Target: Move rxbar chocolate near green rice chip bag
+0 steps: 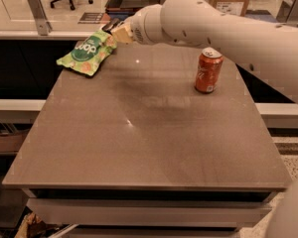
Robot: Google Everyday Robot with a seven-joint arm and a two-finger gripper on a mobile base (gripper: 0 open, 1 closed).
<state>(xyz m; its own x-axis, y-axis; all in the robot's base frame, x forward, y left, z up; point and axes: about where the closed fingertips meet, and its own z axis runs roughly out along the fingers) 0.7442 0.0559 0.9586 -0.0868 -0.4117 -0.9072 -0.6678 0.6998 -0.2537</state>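
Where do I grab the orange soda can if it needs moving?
Take the orange soda can around its mid-body, coming in level from the near side: it stands upright with nothing touching it. The gripper is at the far left edge, beside the green rice chip bag.

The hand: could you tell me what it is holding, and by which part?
The hand seemingly holds the rxbar chocolate by one end, beside the green rice chip bag.
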